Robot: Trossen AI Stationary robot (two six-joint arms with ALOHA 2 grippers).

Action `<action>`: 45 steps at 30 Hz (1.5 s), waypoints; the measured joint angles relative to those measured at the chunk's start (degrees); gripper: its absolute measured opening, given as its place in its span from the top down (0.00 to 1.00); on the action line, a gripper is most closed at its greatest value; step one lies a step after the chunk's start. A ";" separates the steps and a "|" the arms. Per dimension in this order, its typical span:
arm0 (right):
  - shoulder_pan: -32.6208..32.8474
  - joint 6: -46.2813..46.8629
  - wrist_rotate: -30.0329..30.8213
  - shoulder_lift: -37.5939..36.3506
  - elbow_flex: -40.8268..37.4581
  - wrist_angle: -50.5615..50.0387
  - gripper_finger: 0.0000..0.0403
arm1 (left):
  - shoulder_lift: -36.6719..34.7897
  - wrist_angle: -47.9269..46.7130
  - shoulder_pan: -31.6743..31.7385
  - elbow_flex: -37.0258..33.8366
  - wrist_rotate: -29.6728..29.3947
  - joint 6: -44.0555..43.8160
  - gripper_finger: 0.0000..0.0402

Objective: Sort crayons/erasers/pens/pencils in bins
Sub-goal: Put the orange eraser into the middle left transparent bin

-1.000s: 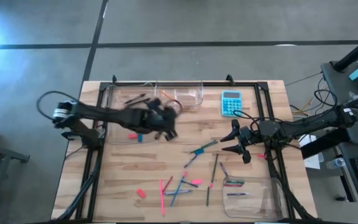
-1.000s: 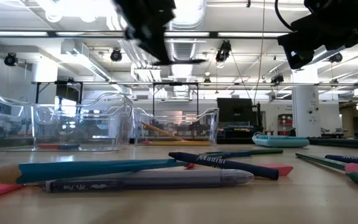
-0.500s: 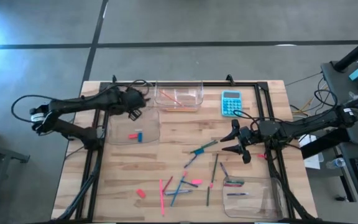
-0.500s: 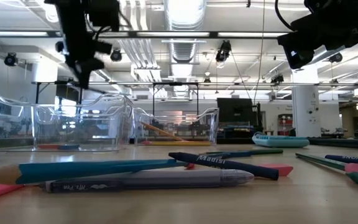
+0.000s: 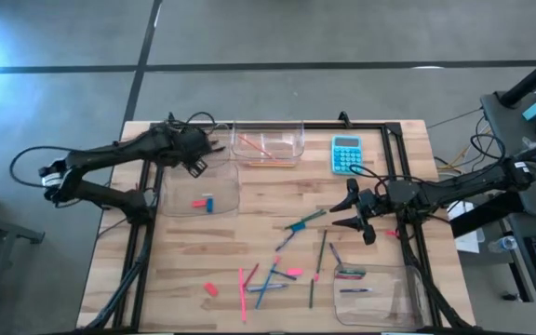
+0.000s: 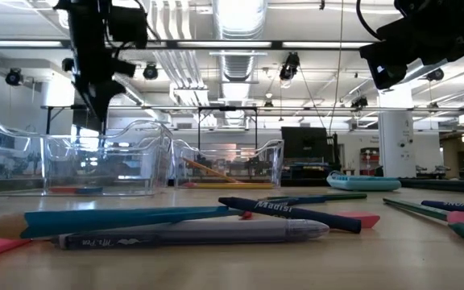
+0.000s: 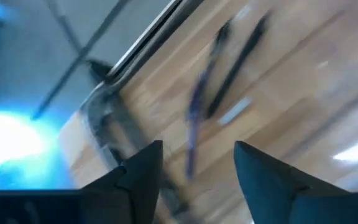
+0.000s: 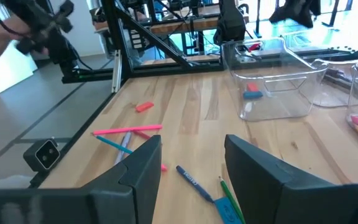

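Clear plastic bins are set around the wooden table (image 5: 184, 242). Seen from above, one bin (image 5: 200, 189) lies toward 10 o'clock of the table's middle, and a pink eraser (image 5: 196, 203) and a blue eraser (image 5: 208, 202) are seen inside it, just beside each other. A second bin (image 5: 268, 144) stands toward 12 o'clock with thin sticks in it, and a third bin (image 5: 377, 290) sits toward 5 o'clock holding a few sticks. Another bin (image 5: 182, 141) lies at the far left corner, under the left end effector (image 5: 196, 154), which is held above it with its fingers spread and nothing between them; dark pens (image 7: 229, 68) are seen past those fingers in the left wrist view.

A loose pink eraser (image 5: 210, 289) rests on the table toward 7 o'clock, and another (image 5: 294, 273) lies near the scattered pens and pencils (image 5: 268, 279) toward 6 o'clock. A turquoise calculator (image 5: 346, 154) lies toward 1 o'clock.

The right end effector (image 5: 354, 214) is held above the table toward 3 o'clock, its fingers spread and empty.
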 joint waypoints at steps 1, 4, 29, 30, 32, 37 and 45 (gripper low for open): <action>0.00 -0.01 0.00 0.00 0.00 0.00 0.59 | -0.85 0.31 -0.93 1.40 1.63 -0.31 0.53; 0.00 -0.32 0.00 0.00 0.00 -0.02 0.59 | -4.15 5.36 -6.81 4.10 6.71 -0.19 0.53; 0.00 1.66 0.02 0.00 0.00 -0.07 0.59 | 25.08 22.71 -71.83 7.95 11.11 -39.71 0.71; 0.00 1.62 0.02 0.00 0.00 -0.06 0.59 | 26.08 22.24 -71.76 7.96 11.72 -43.98 0.71; 0.00 1.60 0.02 0.00 0.00 -0.05 0.59 | 27.73 22.07 -71.66 8.08 13.06 -48.76 0.71; 0.00 1.57 0.02 0.00 0.00 -0.02 0.59 | 31.40 18.27 -71.51 12.92 14.66 -50.38 0.71; 0.00 1.55 0.02 0.00 0.00 0.07 0.59 | 39.33 10.55 -71.68 27.51 15.12 -53.00 0.71</action>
